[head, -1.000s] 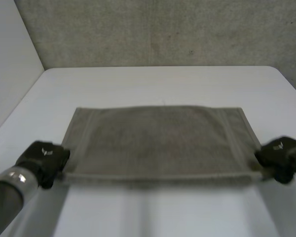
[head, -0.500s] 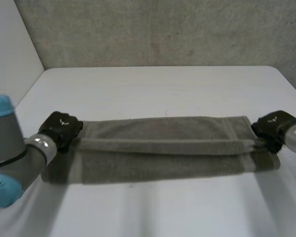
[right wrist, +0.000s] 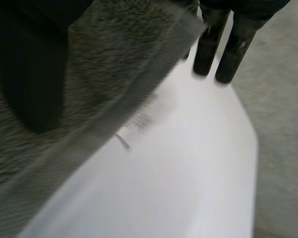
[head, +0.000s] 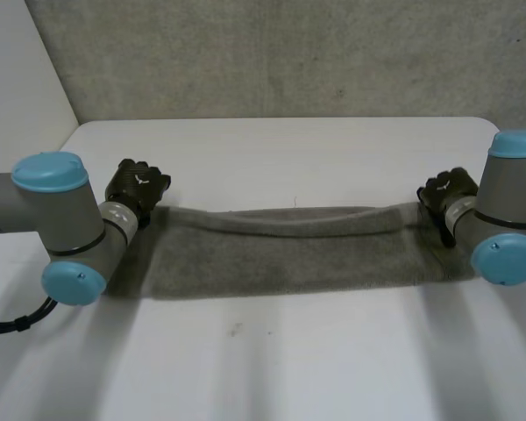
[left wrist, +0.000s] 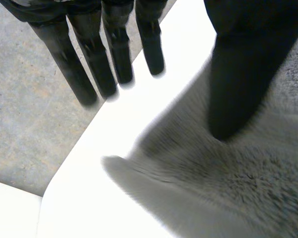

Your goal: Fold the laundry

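A grey towel (head: 289, 250) lies folded in half as a long band across the white table (head: 289, 149). My left hand (head: 138, 186) is at the towel's far left corner and my right hand (head: 445, 193) at its far right corner. In the left wrist view the left hand (left wrist: 114, 54) is open, with straight fingers off the cloth and the thumb above the towel (left wrist: 228, 188). In the right wrist view the right hand (right wrist: 228, 49) is open too, its thumb over the towel (right wrist: 114, 49) and its fingers straight past the cloth's edge.
A grey wall (head: 289, 53) rises behind the table's far edge. Bare table lies in front of and behind the towel. A small label (right wrist: 139, 121) hangs at the towel's edge by my right hand.
Both hands carried the towel's near edge away over to the far edge, folding it in half. Their fingers have opened and let go of the corners.
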Motion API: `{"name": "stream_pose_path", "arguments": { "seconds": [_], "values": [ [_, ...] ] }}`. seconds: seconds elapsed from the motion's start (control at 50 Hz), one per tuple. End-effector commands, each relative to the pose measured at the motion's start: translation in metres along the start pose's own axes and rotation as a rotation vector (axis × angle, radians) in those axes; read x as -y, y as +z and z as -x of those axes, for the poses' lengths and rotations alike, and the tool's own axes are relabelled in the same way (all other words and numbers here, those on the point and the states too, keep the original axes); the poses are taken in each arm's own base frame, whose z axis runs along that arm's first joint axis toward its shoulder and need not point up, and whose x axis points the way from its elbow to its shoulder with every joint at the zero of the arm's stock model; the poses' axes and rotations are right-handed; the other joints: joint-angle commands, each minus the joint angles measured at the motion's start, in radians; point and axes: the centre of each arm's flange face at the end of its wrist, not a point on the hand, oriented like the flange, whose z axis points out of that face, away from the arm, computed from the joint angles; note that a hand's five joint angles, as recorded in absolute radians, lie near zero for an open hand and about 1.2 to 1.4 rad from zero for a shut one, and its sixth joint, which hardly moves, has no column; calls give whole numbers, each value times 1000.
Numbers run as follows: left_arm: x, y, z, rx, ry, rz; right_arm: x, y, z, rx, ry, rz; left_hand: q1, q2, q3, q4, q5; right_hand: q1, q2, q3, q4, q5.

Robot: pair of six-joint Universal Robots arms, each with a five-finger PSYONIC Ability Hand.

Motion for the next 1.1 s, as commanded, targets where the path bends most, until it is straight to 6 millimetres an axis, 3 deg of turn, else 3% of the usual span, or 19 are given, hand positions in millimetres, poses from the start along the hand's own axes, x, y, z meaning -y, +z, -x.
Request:
{"name": "stream_pose_path", "arguments": {
  "seconds": [0.02, 0.12, 0.16, 0.26, 0.34, 0.48, 0.6, 0.66, 0.78, 1.1],
  "values": [
    [8, -4, 10, 78, 3, 16, 28, -9, -38, -217, 26, -76, -315, -360, -369, -383, -381, -94, -151, -159, -158, -169],
    [24, -16, 28, 147, -9, 10, 44, -30, -62, -283, 56, -136, -312, -357, -366, -380, -378, -94, -151, -159, -158, -169],
    [34, -30, 35, 159, -14, -5, 54, -49, -75, -303, 98, -175, -312, -357, -366, -380, -378, -94, -151, -159, -158, -169],
    [45, -53, 39, 162, -19, -25, 60, -74, -76, -259, 147, -213, -312, -357, -366, -380, -378, -94, -151, -159, -158, -169],
    [52, -70, 34, 146, -48, -42, 53, -85, -63, -176, 146, -200, -312, -357, -366, -380, -378, -94, -151, -159, -158, -169],
    [45, -96, 22, 112, -272, -40, 7, -105, -44, 28, 173, -76, -312, -357, -366, -380, -378, -94, -151, -159, -158, -169],
    [36, -103, 19, 126, -437, -75, -19, -106, -30, 124, 215, -50, -315, -361, -370, -383, -382, 250, 193, 185, 186, 176],
    [33, -103, 18, 134, -457, -86, -26, -104, -28, 135, 228, -42, -315, -361, -370, -383, -382, 313, 256, 248, 249, 238],
    [29, -105, 23, 176, -468, -134, -54, -80, -11, 159, 247, -43, -315, -360, -369, -383, -381, 427, 370, 362, 363, 353],
    [31, -109, 22, 173, -469, -142, -73, -64, -5, 140, 244, -33, -315, -361, -370, -383, -382, 688, 631, 623, 624, 613]
  ]
}}
